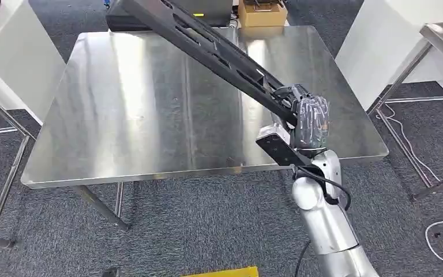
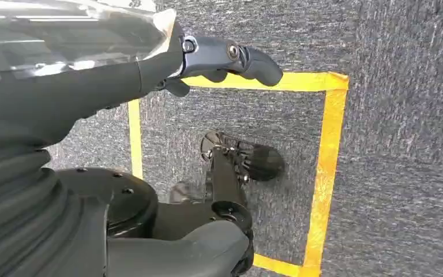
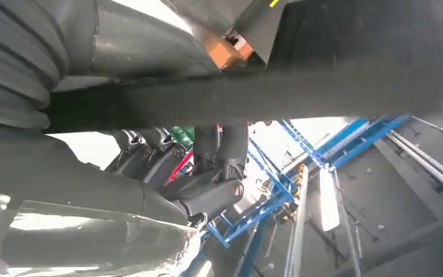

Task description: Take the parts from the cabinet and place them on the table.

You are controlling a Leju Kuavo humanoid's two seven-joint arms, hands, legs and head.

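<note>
The long black part [image 1: 207, 46], a slotted bar, is held at its near end in the right hand [image 1: 308, 121], and from the fingers it runs up and away across the steel surface [image 1: 121, 115], its far end reaching past the surface's back edge. It slants above the surface; whether any of it touches the steel cannot be told. In the right wrist view the same part [image 3: 300, 92] lies as a dark band across the picture, with the dark fingers [image 3: 207, 190] curled round it from beneath, so these fingers are closed and gripping the part. The hand sits over the near right corner of the surface, the silver forearm coming up from below. To the right of the far tip of the part, behind the surface, stands a cardboard box [image 1: 262, 12]. The left hand [image 2: 207, 63] hangs over grey carpet [image 2: 392, 144] marked with a square of yellow tape [image 2: 329, 161]; its fingers [image 2: 248, 60] are stretched out and apart from the thumb, holding nothing. A white cable [image 1: 438, 190] lies on the carpet out past the right hand's side of the surface.
</note>
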